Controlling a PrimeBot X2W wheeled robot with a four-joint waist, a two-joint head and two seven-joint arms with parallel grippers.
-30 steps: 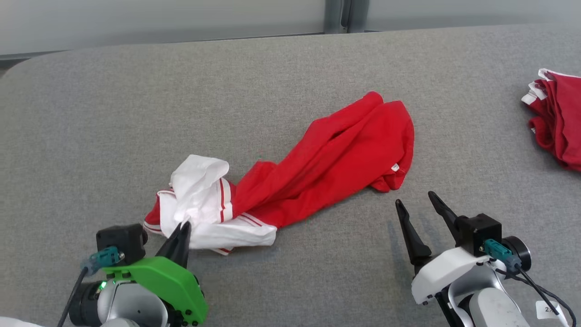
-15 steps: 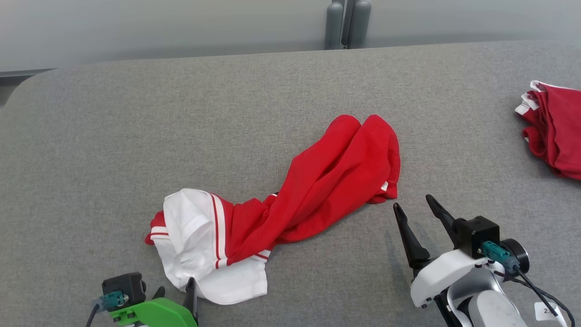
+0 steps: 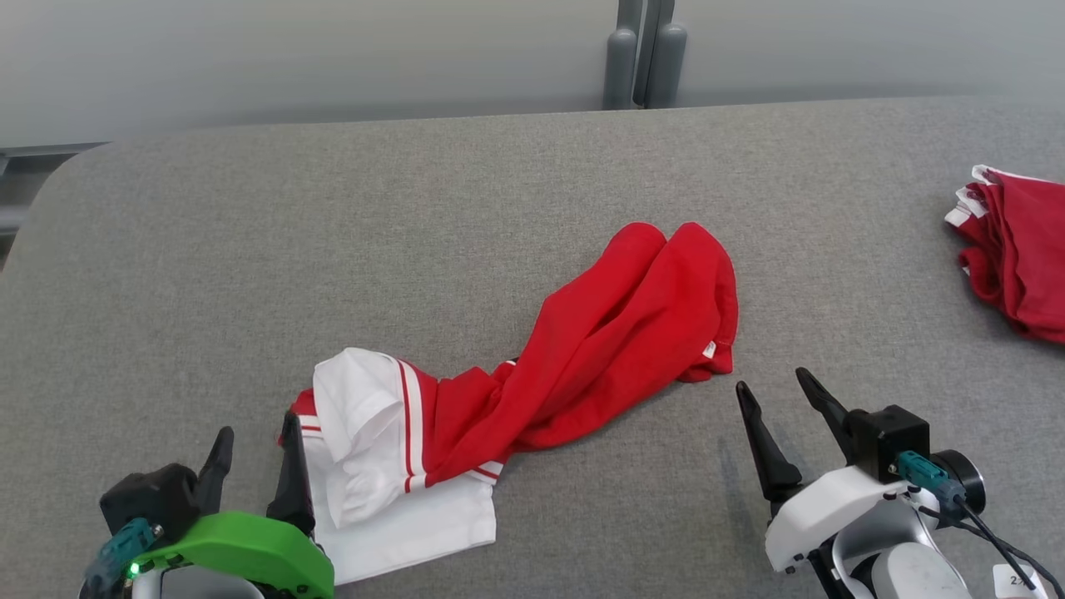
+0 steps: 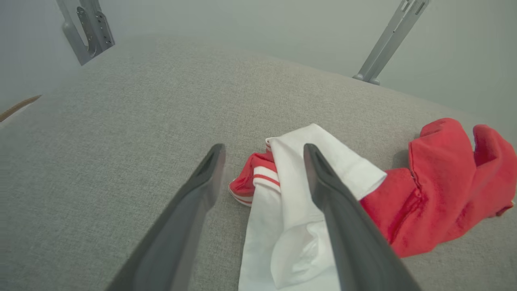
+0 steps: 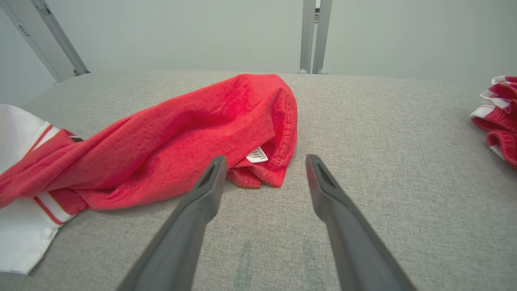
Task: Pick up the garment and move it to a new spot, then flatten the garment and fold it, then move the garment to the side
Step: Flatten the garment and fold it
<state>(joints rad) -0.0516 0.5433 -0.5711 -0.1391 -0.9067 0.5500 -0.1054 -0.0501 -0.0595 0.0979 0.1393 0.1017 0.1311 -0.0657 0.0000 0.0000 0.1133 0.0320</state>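
Across the middle of the grey padded table [image 3: 416, 208], lying crumpled: red-and-white shirt [image 3: 599, 333]. Stretched on a diagonal, with the red bulk toward the far right and the white, red-striped end toward the near left. Small white label [image 3: 709, 349] at the red hem.

At the lower left of the head view, left gripper [image 3: 257, 424], fingers spread wide and grasping nothing. One finger just beside the white end of the shirt, the other over bare table. In the left wrist view, the same finger in front of the white cloth; cannot tell whether touching it.

At the lower right, right gripper [image 3: 772, 380], also released and empty, near the red hem but apart from it.

At the far right edge, red cloth pile [image 3: 1015, 249] with white trim, well apart from the shirt. Behind the table, grey posts [image 3: 645, 58].
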